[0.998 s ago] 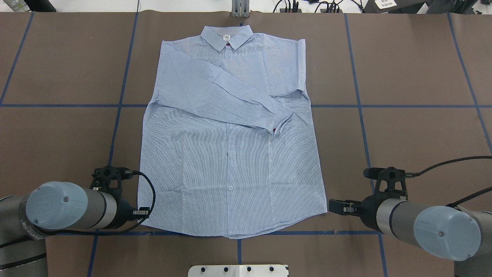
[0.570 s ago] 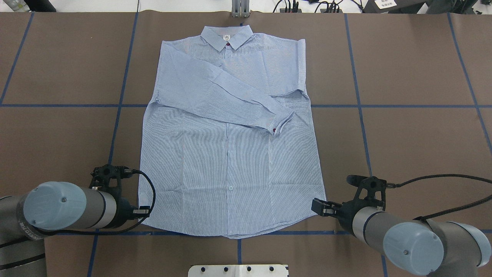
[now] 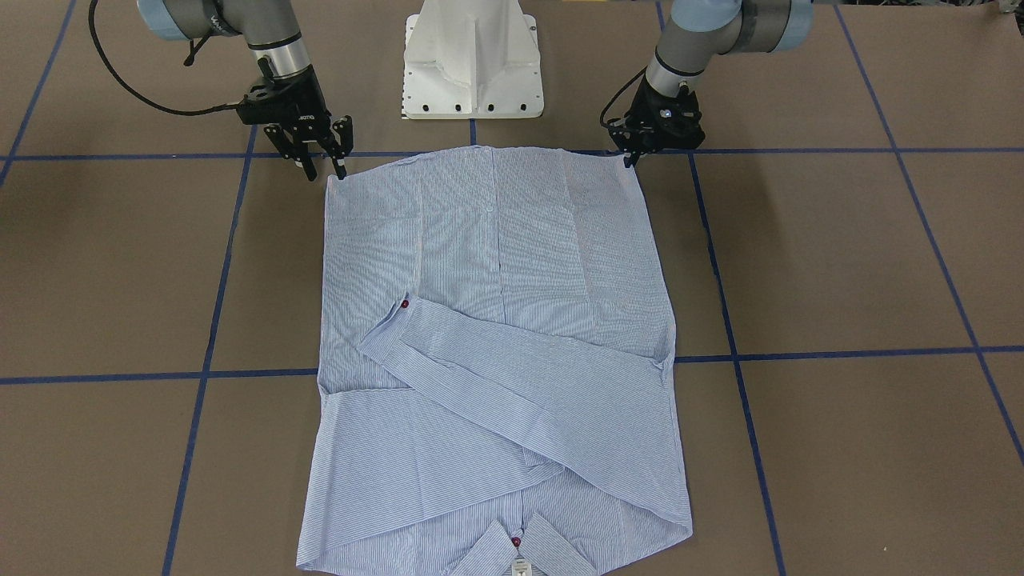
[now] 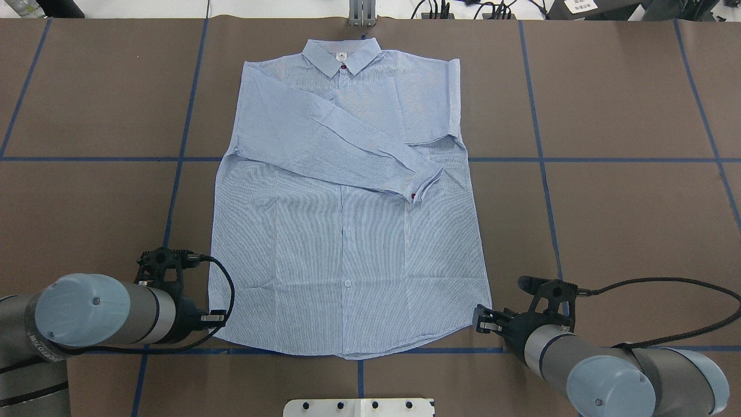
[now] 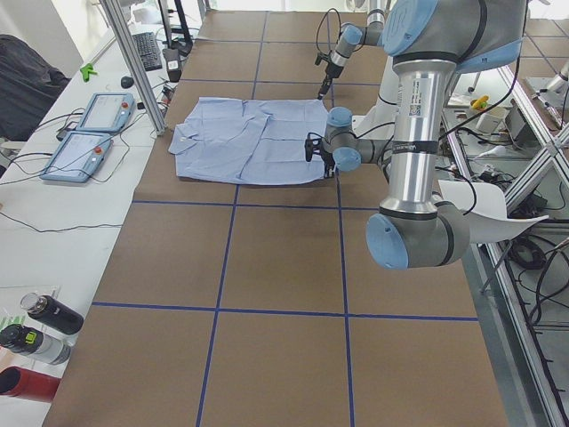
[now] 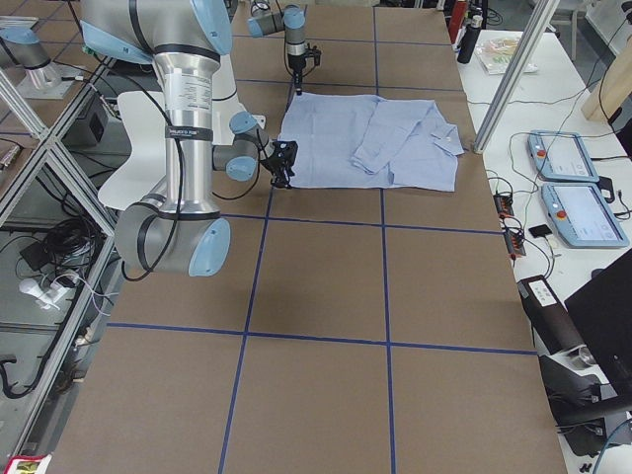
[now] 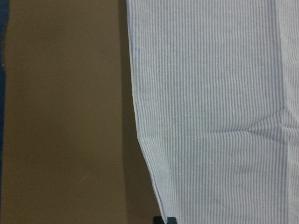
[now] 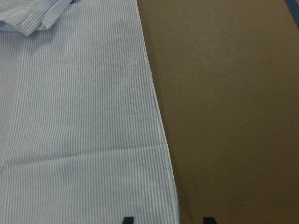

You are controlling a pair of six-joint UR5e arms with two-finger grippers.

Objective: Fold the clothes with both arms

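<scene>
The light blue striped shirt [image 4: 347,231] lies flat on the brown table, collar [image 4: 341,55] at the far side, both sleeves folded across the chest. My left gripper [image 4: 215,317] sits at the hem's near left corner; in the left wrist view its tips [image 7: 164,220] are pressed together at the shirt's [image 7: 215,116] edge. My right gripper [image 4: 479,321] is at the hem's near right corner, open. In the right wrist view its fingertips [image 8: 127,220] straddle the shirt's [image 8: 79,116] side edge. The front view shows the right gripper [image 3: 324,170] with spread fingers and the left gripper [image 3: 632,158] narrow on the corner.
The white pedestal base [image 3: 472,64] stands just behind the hem. Blue tape lines [image 4: 538,159] grid the brown table cover. Cables [image 4: 440,8] lie past the far edge. Two control pendants [image 5: 89,133] and bottles [image 5: 36,329] rest on a side bench.
My right arm has swung toward the robot and leftward, bringing its open gripper to the shirt's near right hem corner. The left arm and the shirt have not moved.
</scene>
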